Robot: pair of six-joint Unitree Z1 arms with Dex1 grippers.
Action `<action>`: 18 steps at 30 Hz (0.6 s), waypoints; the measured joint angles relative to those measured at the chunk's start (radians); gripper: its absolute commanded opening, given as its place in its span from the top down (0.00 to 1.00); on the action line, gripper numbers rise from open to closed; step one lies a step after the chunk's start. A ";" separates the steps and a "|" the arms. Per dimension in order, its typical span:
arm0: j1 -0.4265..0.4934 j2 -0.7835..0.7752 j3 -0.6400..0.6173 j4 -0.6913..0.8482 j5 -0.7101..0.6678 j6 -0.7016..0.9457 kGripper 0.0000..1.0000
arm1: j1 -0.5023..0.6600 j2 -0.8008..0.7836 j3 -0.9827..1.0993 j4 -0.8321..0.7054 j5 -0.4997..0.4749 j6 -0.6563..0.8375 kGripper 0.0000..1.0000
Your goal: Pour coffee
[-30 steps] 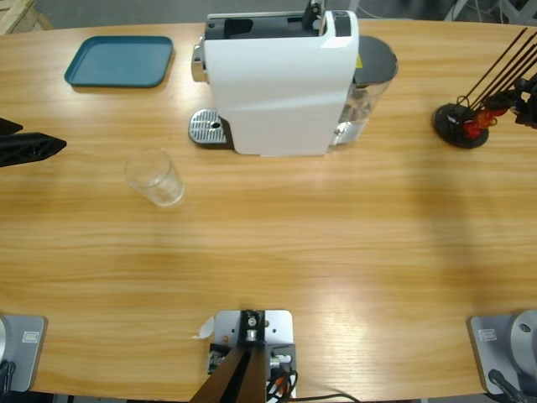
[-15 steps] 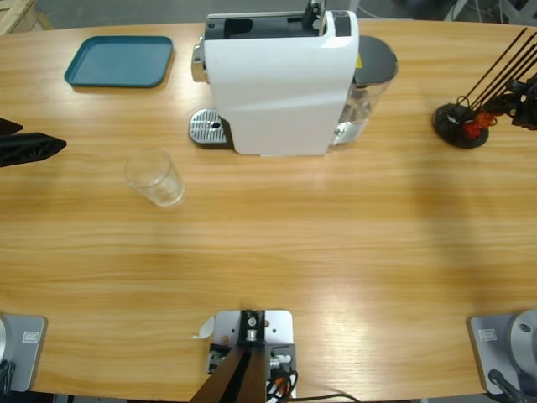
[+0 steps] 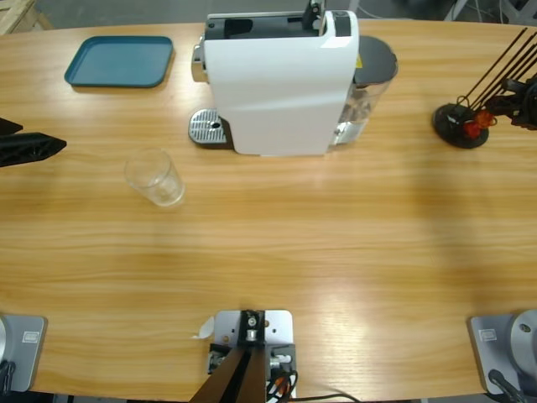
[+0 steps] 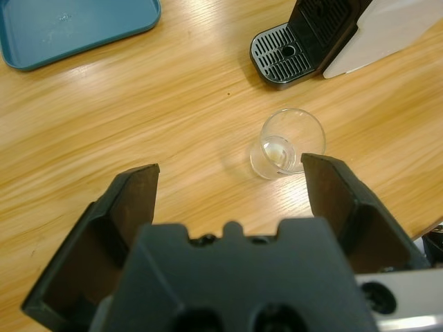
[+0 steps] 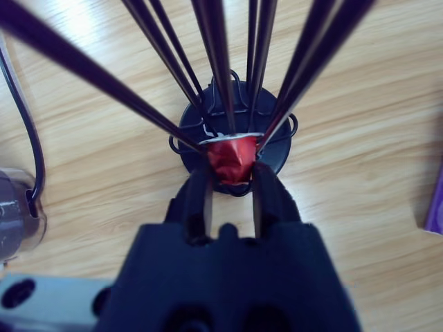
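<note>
Right gripper [image 5: 232,183] has closed on the glossy red capsule [image 5: 229,158]; left gripper [image 4: 228,187] gapes toward the empty glass [image 4: 286,144].

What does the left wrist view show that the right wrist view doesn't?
Only the left wrist view: the empty glass, the teal tray, the machine's drip grate, and the left gripper with fingers wide apart. Only the right wrist view: the right gripper closing on a red capsule in the black wire stand. Both show the wooden table.
</note>
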 measured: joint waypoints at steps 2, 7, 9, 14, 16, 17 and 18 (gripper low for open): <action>0.000 0.000 0.000 0.000 0.000 0.000 0.11 | 0.000 0.000 0.000 0.000 0.000 -0.002 0.90; 0.000 0.000 0.000 0.000 0.000 0.000 0.11 | -0.001 0.000 0.000 0.000 0.000 -0.008 0.90; 0.000 0.000 0.000 0.000 0.000 0.000 0.11 | -0.001 0.000 0.000 0.000 0.000 -0.008 0.90; 0.000 0.000 0.000 0.000 0.000 0.000 0.11 | -0.001 0.000 0.000 0.000 0.000 -0.009 0.90; 0.000 0.000 0.000 0.000 0.000 0.000 0.11 | -0.001 -0.001 0.000 0.000 -0.001 -0.011 0.91; 0.000 0.000 0.000 0.000 0.000 0.000 0.11 | -0.001 -0.002 0.000 0.000 -0.001 -0.011 0.93; 0.000 0.000 0.000 0.000 0.000 0.000 0.11 | -0.001 -0.004 0.000 0.000 -0.001 -0.012 0.94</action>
